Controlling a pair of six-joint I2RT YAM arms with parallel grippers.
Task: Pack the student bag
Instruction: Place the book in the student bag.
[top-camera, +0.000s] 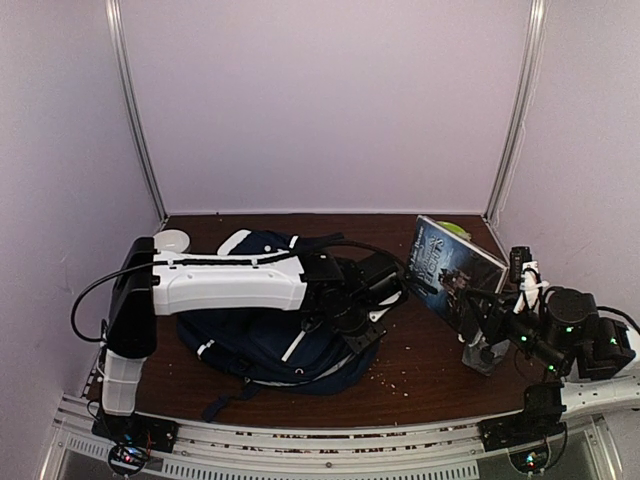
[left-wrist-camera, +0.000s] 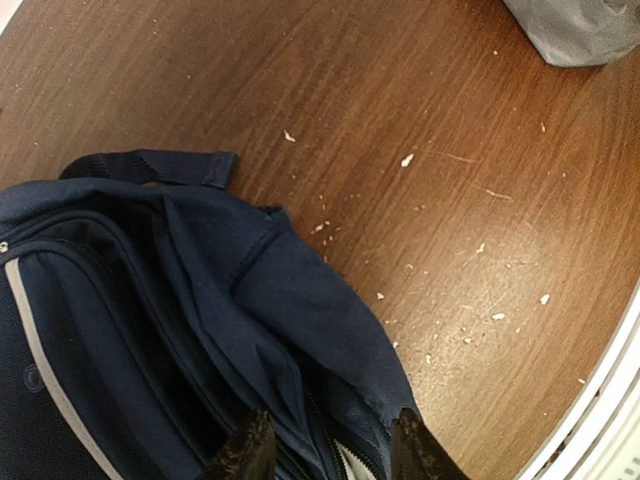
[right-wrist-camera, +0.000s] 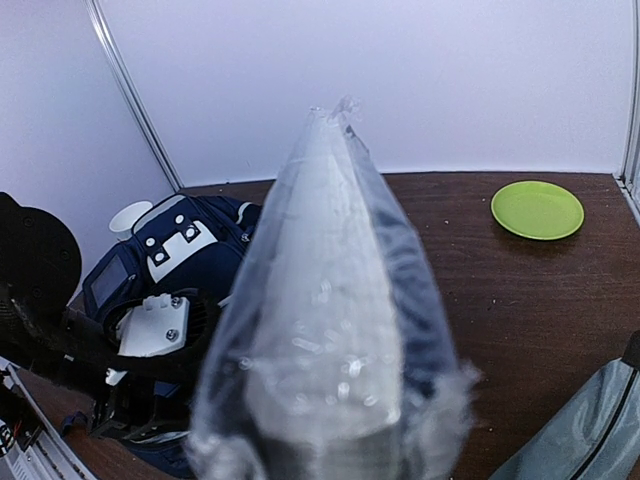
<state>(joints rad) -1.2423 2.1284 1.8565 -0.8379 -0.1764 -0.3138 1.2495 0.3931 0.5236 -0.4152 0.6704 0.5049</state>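
Evidently the loading step is in hand: the student bag (top-camera: 250, 345) lies on the left half of the tabletop (top-camera: 420, 370), and the left claw (left-wrist-camera: 330, 450) is spread wide astride the rim of its mouth, pinching nothing. The right claw (top-camera: 478, 312) grips a plastic-wrapped book (top-camera: 452, 265) aloft nearby. Next, I'd guess, the mouth needs holding open so the book can slide in.
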